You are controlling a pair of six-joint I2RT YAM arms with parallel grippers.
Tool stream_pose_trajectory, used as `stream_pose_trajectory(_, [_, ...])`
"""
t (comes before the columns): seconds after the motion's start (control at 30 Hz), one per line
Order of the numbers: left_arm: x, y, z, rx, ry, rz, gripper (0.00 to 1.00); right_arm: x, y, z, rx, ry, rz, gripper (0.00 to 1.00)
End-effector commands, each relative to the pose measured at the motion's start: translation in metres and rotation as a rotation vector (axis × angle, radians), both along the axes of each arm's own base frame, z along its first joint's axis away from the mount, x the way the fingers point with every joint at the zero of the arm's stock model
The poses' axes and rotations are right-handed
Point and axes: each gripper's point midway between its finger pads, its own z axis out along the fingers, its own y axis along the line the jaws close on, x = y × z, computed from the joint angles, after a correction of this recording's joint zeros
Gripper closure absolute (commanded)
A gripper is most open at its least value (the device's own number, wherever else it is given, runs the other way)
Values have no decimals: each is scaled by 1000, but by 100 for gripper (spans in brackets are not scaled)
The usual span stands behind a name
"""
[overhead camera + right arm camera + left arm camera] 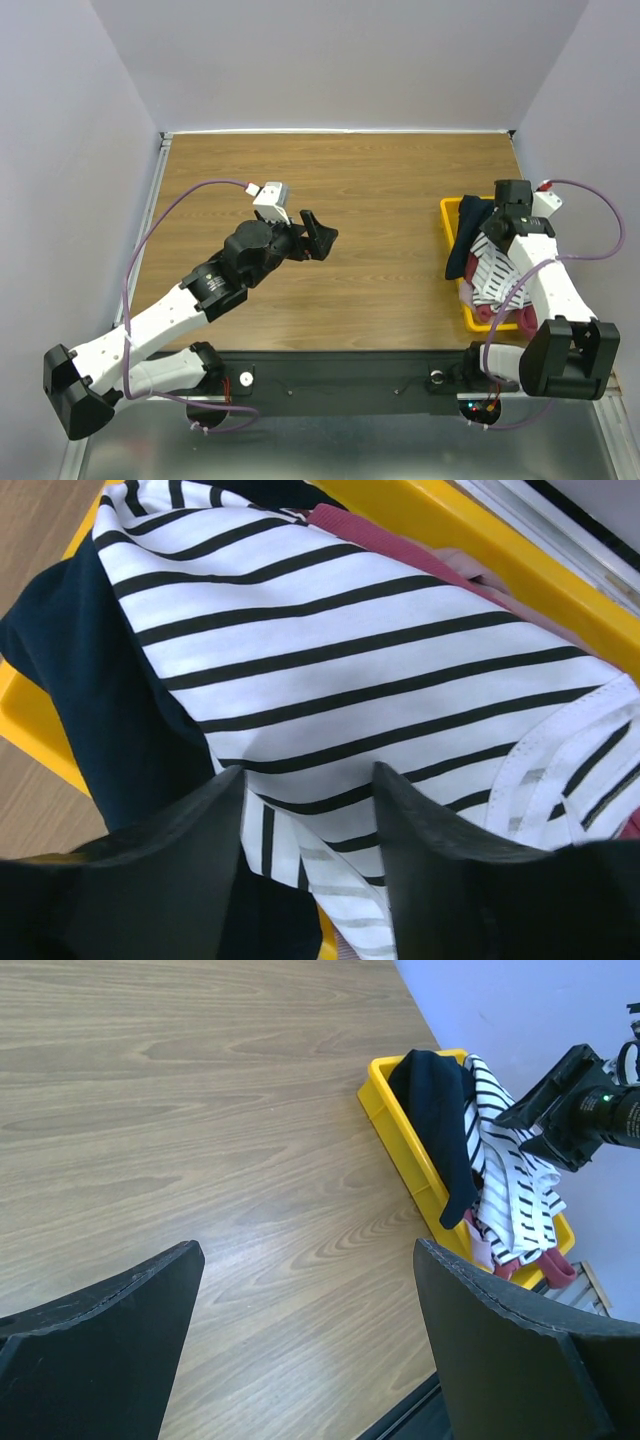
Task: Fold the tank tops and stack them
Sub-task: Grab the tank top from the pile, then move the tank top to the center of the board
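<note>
Both tank tops lie bunched in a yellow bin (392,1110) at the right edge of the table (350,180): the striped tank top (380,650) uppermost, the dark red tank top (556,1266) mostly buried beneath it, and a navy garment (440,1110) draped over the bin's left wall. The right gripper (305,780) hangs low over the striped cloth, fingers parted, nothing pinched between them. The left gripper (322,238) sits above bare wood, well apart from the bin, jaws wide and empty

We note the left arm (165,318) and right arm (553,288): white links, black joints, matte black fingers (100,1350), purple cables (150,240).
</note>
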Motion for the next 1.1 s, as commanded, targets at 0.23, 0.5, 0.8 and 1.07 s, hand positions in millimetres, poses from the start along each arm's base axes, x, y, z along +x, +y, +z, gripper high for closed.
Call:
stream_pose_trajectory(0.23, [1,3,33,-62,-81,1,2,15,1,-1,16,-50,8,65])
stream_pose_trajectory(0.5, [2,3,32,-61,-78,0,2,17,2,24,-5,-104,40,99])
stream_pose_trajectory(0.8, [1,9,42,-92,-93,18,2,40,33,147,69,-351,219,100])
stream_pose_trajectory(1.07, [6,25,57,-117,-104,93,2,76,158,258,180,-554,569,100])
